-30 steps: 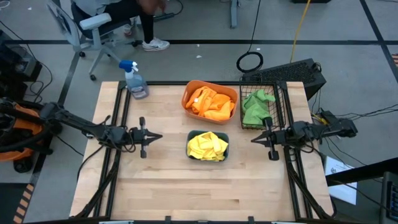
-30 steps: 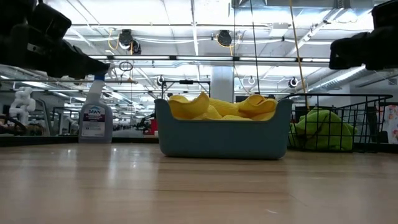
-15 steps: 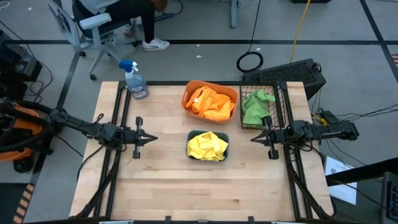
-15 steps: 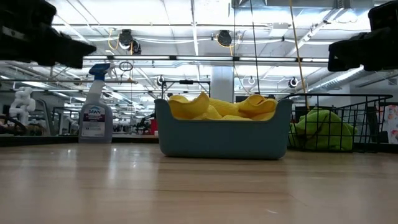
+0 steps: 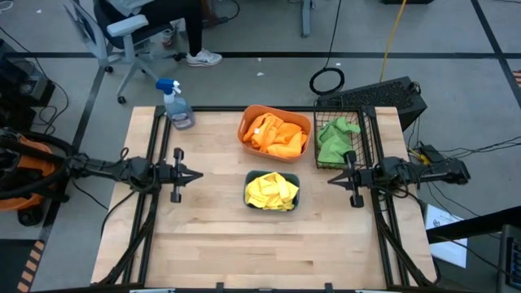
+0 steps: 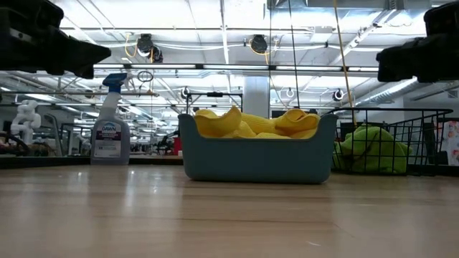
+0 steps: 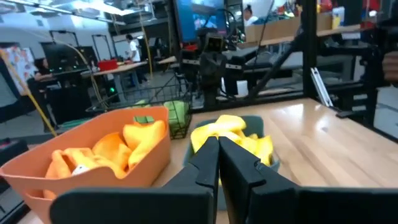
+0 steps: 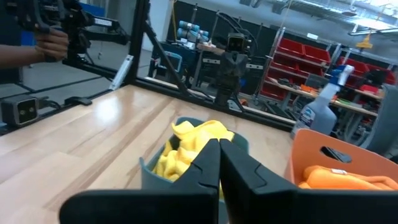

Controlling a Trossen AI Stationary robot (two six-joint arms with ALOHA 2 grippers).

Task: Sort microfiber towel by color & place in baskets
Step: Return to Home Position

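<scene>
On the desk (image 5: 203,244) the cloths sit sorted by colour. The yellow towels (image 5: 271,192) fill the teal tray (image 6: 254,165) at the centre. The orange towels (image 5: 275,136) lie in the orange tub (image 5: 244,130) at 12 o'clock from the tray. The green towels (image 5: 334,140) are heaped in the wire-mesh basket (image 5: 368,130) at about 2 o'clock. No loose cloth shows on the bare wood, so the sorting looks complete. That would explain why both arms hang back at the sides instead of reaching in. The left tool (image 5: 198,174) hovers at 9 o'clock from the tray, its tips pressed together on nothing and aimed at the tray, well apart from any towel. The right tool (image 5: 331,181) mirrors it at 3 o'clock, likewise pinched closed and empty, just beside the basket's near corner but touching nothing. A spray bottle (image 5: 175,106) stands at the 11 o'clock corner, out of the way.
</scene>
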